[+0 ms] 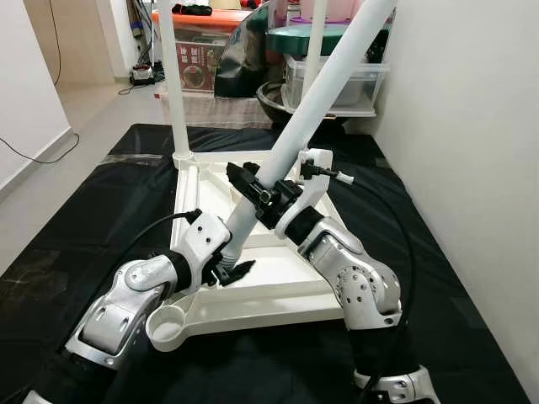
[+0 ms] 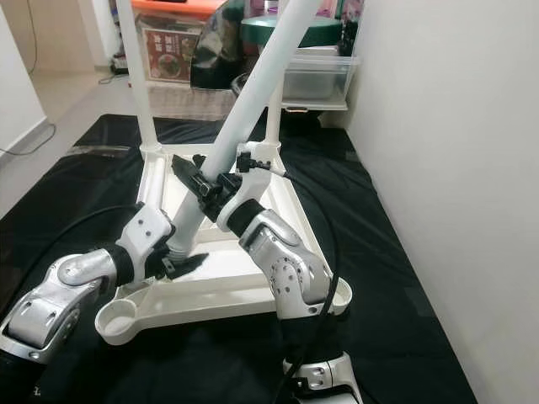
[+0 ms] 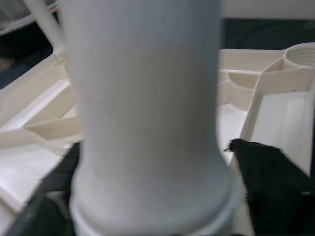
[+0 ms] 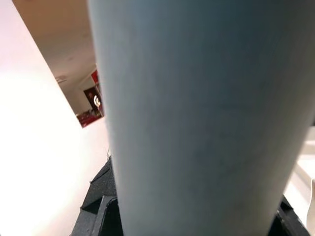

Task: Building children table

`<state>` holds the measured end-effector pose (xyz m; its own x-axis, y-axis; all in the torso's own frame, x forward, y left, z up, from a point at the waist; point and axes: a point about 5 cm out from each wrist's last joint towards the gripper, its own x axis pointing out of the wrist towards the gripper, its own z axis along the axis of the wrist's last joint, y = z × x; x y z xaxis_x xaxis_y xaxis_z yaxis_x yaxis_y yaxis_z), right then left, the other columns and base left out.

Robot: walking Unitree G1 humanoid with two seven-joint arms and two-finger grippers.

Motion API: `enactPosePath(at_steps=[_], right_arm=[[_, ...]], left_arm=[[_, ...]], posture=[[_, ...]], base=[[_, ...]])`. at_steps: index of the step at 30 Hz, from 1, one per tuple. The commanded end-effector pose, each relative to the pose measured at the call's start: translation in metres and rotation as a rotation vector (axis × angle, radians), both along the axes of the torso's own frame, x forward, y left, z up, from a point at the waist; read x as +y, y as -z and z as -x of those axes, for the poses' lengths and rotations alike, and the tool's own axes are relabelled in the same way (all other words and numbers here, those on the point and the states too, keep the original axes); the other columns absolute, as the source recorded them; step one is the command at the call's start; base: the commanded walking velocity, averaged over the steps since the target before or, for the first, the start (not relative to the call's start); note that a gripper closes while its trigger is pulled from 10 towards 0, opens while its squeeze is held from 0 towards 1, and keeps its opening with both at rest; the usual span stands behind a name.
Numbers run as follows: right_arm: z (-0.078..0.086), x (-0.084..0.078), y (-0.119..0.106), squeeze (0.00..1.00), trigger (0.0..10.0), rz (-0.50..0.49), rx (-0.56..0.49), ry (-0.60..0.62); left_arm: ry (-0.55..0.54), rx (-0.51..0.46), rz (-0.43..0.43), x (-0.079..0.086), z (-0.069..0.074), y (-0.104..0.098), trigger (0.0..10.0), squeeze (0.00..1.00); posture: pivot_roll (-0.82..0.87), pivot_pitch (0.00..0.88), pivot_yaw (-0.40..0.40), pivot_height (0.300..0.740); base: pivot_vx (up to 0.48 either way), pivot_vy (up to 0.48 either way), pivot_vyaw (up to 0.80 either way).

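Upside-down white plastic children's tabletop (image 1: 278, 299) lies on black floor mat (image 1: 76, 244) w/ two white tube legs already standing in the far corner sockets: far-left leg (image 1: 171, 76) & far-right leg (image 1: 315, 42). Third long white plastic leg (image 1: 320, 93) is held tilted over the tabletop, lower end near the front-left area, not yet seated; front-left round socket (image 1: 167, 324) is unfilled, so approx half done. Left gripper (image 1: 226, 268) is clamped on the tilted leg's low end, right gripper (image 1: 268, 195) is clamped mid-shaft. Left wrist view shows the leg's flared end (image 3: 147, 206) above the tabletop ribs, plus a threaded socket (image 3: 300, 54); head views give the overall layout.
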<state>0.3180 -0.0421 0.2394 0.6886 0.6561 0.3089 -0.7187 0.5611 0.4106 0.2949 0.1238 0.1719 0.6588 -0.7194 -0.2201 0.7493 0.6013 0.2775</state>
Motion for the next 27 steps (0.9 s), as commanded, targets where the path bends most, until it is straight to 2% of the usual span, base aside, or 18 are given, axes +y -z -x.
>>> enactPosePath(at_steps=[1,2,3,5,7,8,9,10,11,13,18,20,21,24,27], right_arm=[[0.007,0.015,-0.004,0.00,0.0,-0.060,-0.005,-0.055],[0.005,0.012,-0.004,0.00,0.0,-0.055,-0.014,-0.044],[0.005,0.012,-0.004,0.00,0.0,-0.055,-0.014,-0.044],[-0.001,0.001,-0.006,0.00,0.0,-0.041,-0.030,-0.013],[-0.001,0.001,-0.006,0.00,0.0,-0.041,-0.030,-0.013],[-0.013,-0.022,-0.011,0.00,0.0,-0.007,-0.062,0.043],[-0.013,-0.022,-0.011,0.00,0.0,-0.007,-0.062,0.043],[-0.017,-0.032,-0.014,0.00,0.0,0.008,-0.075,0.064],[-0.023,-0.045,-0.017,0.00,0.0,0.037,-0.099,0.092],[-0.033,-0.073,-0.025,0.00,0.0,0.116,-0.147,0.163],[-0.043,-0.108,-0.037,0.00,0.0,0.217,-0.201,0.237],[-0.043,-0.112,-0.039,0.00,0.0,0.224,-0.207,0.242],[-0.044,-0.122,-0.045,0.00,0.0,0.249,-0.229,0.242],[-0.044,-0.128,-0.049,0.00,0.0,0.265,-0.243,0.240],[-0.040,-0.139,-0.059,0.00,0.0,0.274,-0.287,0.159]], left_arm=[[0.040,-0.016,0.026,-0.008,0.001,-0.002,10.0,1.00],[0.005,-0.038,0.085,-0.002,-0.001,-0.009,10.0,1.00],[0.005,-0.038,0.085,-0.002,-0.001,-0.009,10.0,1.00],[-0.051,-0.062,0.184,0.011,-0.001,-0.019,10.0,1.00],[-0.051,-0.062,0.184,0.011,-0.001,-0.019,10.0,1.00],[-0.094,-0.051,0.295,0.026,0.007,-0.026,10.0,1.00],[-0.094,-0.051,0.295,0.026,0.007,-0.026,10.0,1.00],[-0.100,-0.043,0.316,0.031,0.010,-0.027,10.0,1.00],[-0.115,-0.049,0.320,0.037,0.013,-0.027,10.0,0.00],[-0.159,-0.052,0.324,0.046,0.016,-0.024,10.0,0.00],[-0.228,-0.065,0.319,0.056,0.016,-0.019,10.0,0.00],[-0.232,-0.065,0.325,0.057,0.017,-0.019,10.0,0.00],[-0.234,-0.056,0.327,0.056,0.017,-0.015,10.0,0.00],[-0.233,-0.050,0.327,0.056,0.018,-0.013,10.0,0.00],[-0.219,-0.004,0.300,0.049,0.019,0.003,10.0,0.00]], posture=[[0.10,0.000,-0.105,0.740],[0.10,0.000,-0.105,0.740],[0.10,0.000,-0.105,0.740],[0.10,0.000,-0.108,0.740],[0.10,0.000,-0.108,0.740],[0.11,0.000,-0.115,0.740],[0.11,0.000,-0.115,0.740],[0.11,0.000,-0.115,0.740],[0.11,0.000,-0.116,0.740],[0.11,0.000,-0.121,0.740],[0.10,0.000,-0.129,0.740],[0.10,0.000,-0.129,0.740],[0.10,0.000,-0.130,0.740],[0.10,0.000,-0.130,0.740],[0.09,0.000,-0.123,0.740]], base=[[0.000,0.000,0.00],[0.000,0.000,0.00],[0.000,0.000,0.00],[0.000,0.000,0.00],[0.000,0.000,0.00],[0.000,0.000,0.00],[0.000,0.000,0.00],[0.000,0.000,0.00],[0.000,0.000,0.00],[0.000,0.000,0.00],[0.000,0.000,0.00],[0.000,0.000,0.00],[0.000,0.000,0.00],[0.000,0.000,0.00],[0.000,0.000,0.00]])
